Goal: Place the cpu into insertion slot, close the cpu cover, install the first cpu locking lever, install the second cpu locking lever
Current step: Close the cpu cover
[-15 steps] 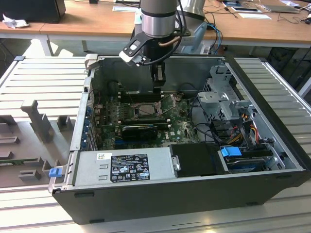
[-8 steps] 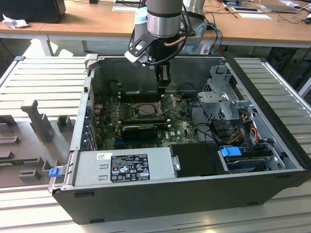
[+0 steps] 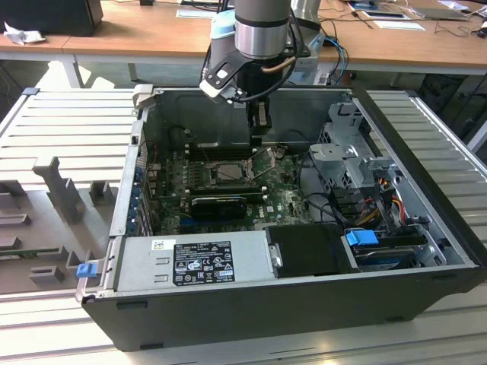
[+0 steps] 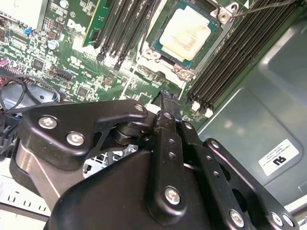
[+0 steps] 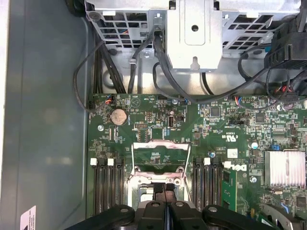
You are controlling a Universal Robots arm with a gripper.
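1. Exterior view: we see the claw (image 3: 260, 139) hanging inside the open pc case (image 3: 228, 312), low over the mobo (image 3: 289, 199) and just beside the insertion slot (image 3: 228, 169).
2. Second wrist view: the cpu (image 4: 184, 33) is already sitting flat in the slot, pale smeary face up.
3. First wrist view: the cpu cover (image 5: 158, 158) is swung open, w/ green board showing thru its window.
4. In both wrist views the claw is squeezed fully together, nothing in it afaict.

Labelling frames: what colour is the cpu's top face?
Pale beige, blotchy; cpu shows best in second wrist view.
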